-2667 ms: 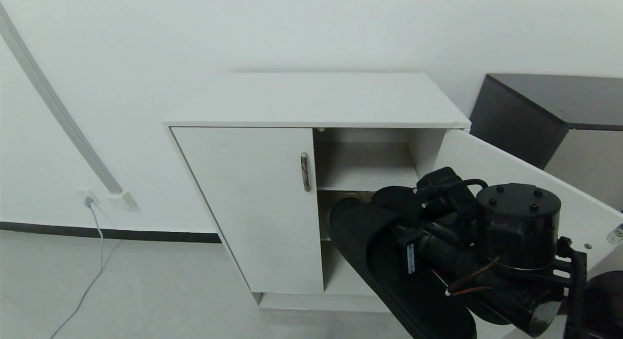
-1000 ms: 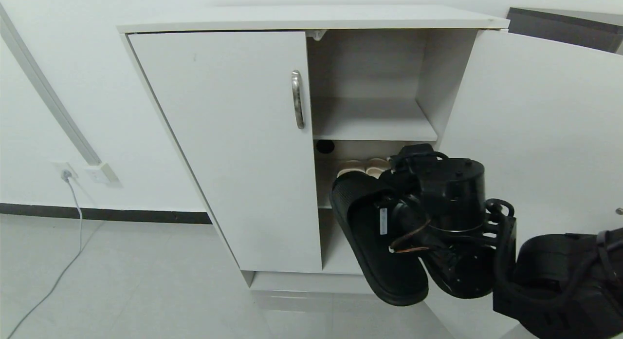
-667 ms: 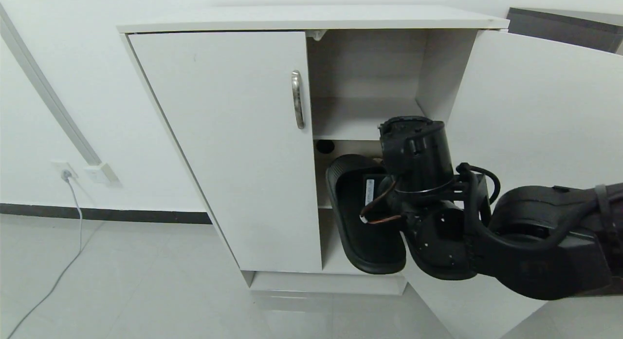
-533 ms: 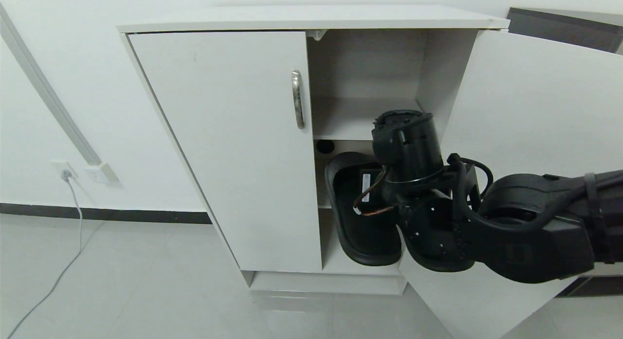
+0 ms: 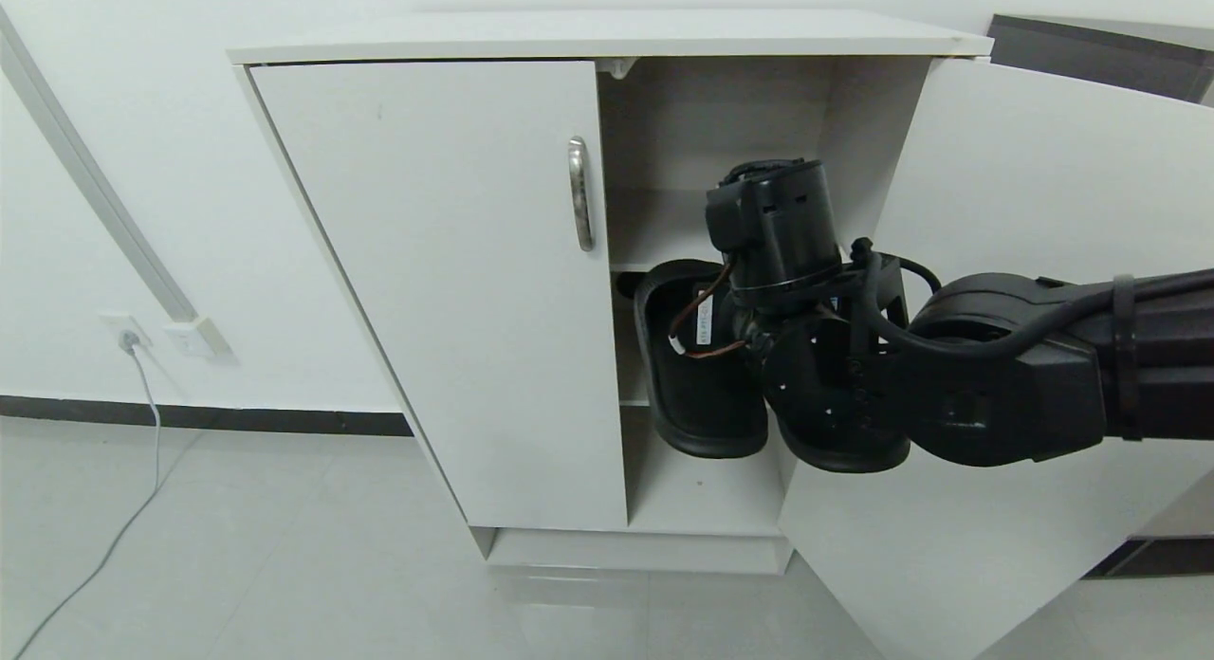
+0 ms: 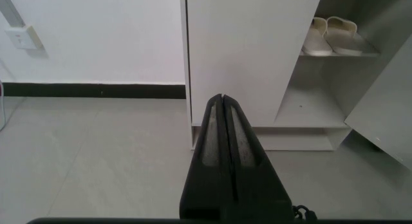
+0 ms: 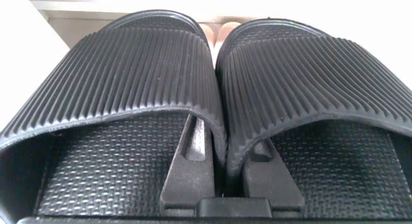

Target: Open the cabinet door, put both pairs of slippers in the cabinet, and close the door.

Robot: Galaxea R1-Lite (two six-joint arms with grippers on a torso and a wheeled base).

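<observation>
The white cabinet (image 5: 607,36) has its left door (image 5: 446,290) closed and its right door (image 5: 1024,186) swung wide open. My right gripper (image 7: 223,161) is shut on the pair of black slippers (image 5: 697,375), pinching their two inner edges together. The slippers hang footbeds outward in the open right half, level with the middle shelf. A beige pair of slippers (image 6: 331,34) lies on that middle shelf, seen in the left wrist view. My left gripper (image 6: 222,111) is shut on nothing, low over the floor in front of the cabinet.
The closed door carries a metal handle (image 5: 579,193) at its right edge. The upper shelf (image 5: 654,229) and bottom shelf (image 5: 702,494) are bare. A wall socket with a cable (image 5: 123,338) is at the left, and a dark cabinet (image 5: 1100,53) stands behind the open door.
The head camera dropped lower at first. Since then my right arm has lifted the black slippers and pushed them into the cabinet opening, hiding the beige pair.
</observation>
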